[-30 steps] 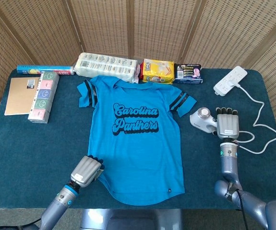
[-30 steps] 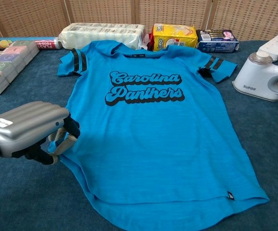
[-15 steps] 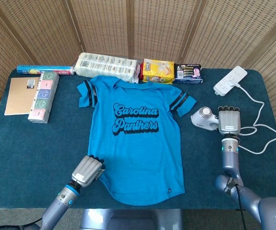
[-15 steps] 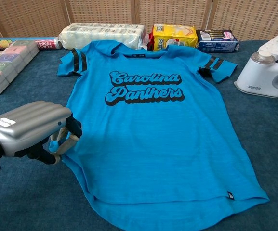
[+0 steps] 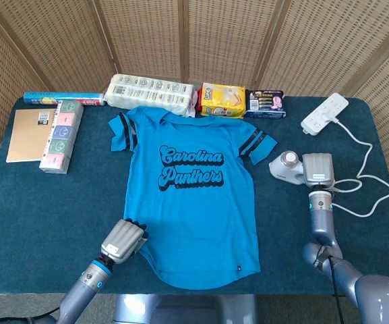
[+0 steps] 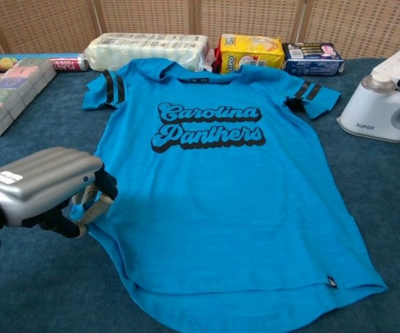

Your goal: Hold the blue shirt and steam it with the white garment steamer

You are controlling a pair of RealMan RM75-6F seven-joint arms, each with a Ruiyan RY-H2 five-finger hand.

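Step in hand, grasping the steamer: my left hand (image 6: 44,189) pinches the blue shirt (image 5: 193,196) hem flat on the table (image 5: 46,202); my right hand (image 5: 317,169) rests on the white steamer (image 5: 286,167) beside the shirt's sleeve, grip not discernible; next, I judge, close and lift.

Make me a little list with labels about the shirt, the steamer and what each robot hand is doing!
shirt: blue shirt, flat on the table
steamer: white steamer, right of the shirt, standing on the table
left hand: left hand grips the shirt's lower left edge
right hand: right hand is on the steamer; grip unclear
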